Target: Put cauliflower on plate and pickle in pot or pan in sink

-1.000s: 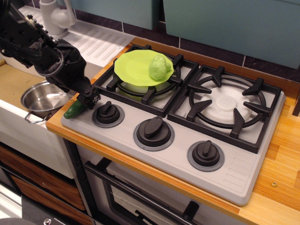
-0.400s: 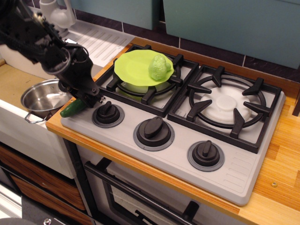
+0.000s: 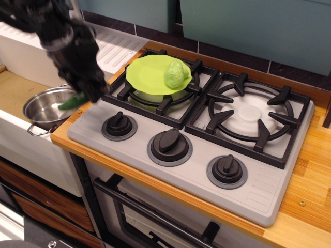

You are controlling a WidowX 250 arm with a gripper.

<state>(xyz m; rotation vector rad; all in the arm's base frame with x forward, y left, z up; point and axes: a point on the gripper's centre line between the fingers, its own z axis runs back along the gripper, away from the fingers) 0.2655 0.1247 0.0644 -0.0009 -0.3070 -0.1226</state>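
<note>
The pale-green cauliflower (image 3: 176, 74) sits on the lime-green plate (image 3: 150, 75), which rests on the stove's back left burner. My gripper (image 3: 89, 96) is shut on the dark green pickle (image 3: 72, 102) and holds it in the air over the right rim of the steel pot (image 3: 45, 107). The pot stands in the tan sink (image 3: 15, 89) at the left. The arm hides part of the drainboard and the tap.
The grey stove top (image 3: 155, 135) has three black knobs along its front and two black burner grates. A wooden counter edge (image 3: 64, 142) runs between sink and stove. A ribbed white drainboard (image 3: 116, 44) lies behind the sink.
The gripper has lifted the pickle off the stove's front left corner and carried it up and left, over the pot's rim.
</note>
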